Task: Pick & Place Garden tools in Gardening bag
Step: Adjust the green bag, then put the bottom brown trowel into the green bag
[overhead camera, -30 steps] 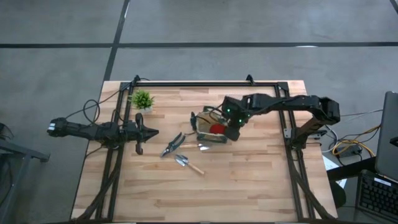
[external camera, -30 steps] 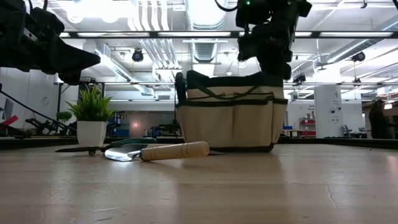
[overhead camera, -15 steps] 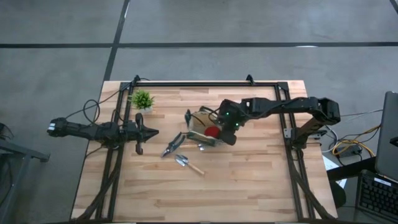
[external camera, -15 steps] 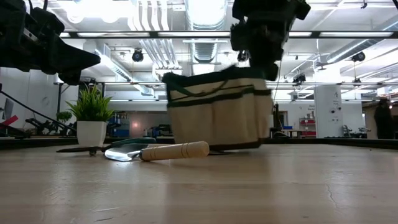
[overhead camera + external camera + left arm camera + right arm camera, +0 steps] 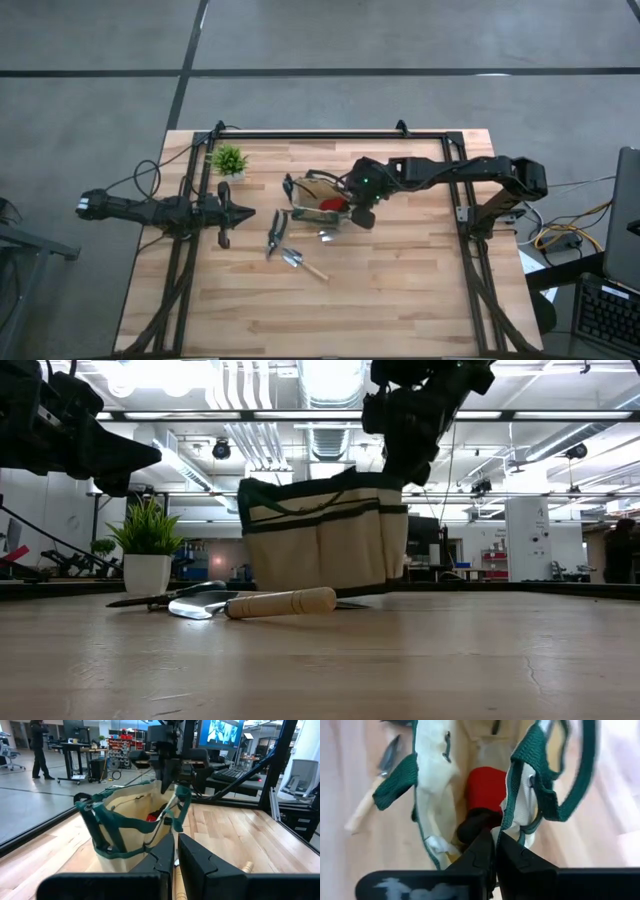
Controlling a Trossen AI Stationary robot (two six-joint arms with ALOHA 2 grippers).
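A small potted plant (image 5: 229, 161) stands on the wooden table (image 5: 400, 300).

The desk (image 5: 400, 290) is pale wood in jointed planks, smooth with a faint satin sheen and visible grain. The gardening bag (image 5: 322, 545) is matt tan cloth, coarse like canvas, edged with dark green woven webbing that also forms its loop handles. Inside it, the red-headed piece (image 5: 485, 790) looks smooth and softly matt. The trowel (image 5: 250, 603) has a light, unvarnished-looking wooden handle and a grey metal blade with a dull shine. The pruners (image 5: 276, 235) have grey metal blades and dark green and black handles. Both end effectors, left (image 5: 176, 855) and right (image 5: 493, 851), are matt black, probably plastic.
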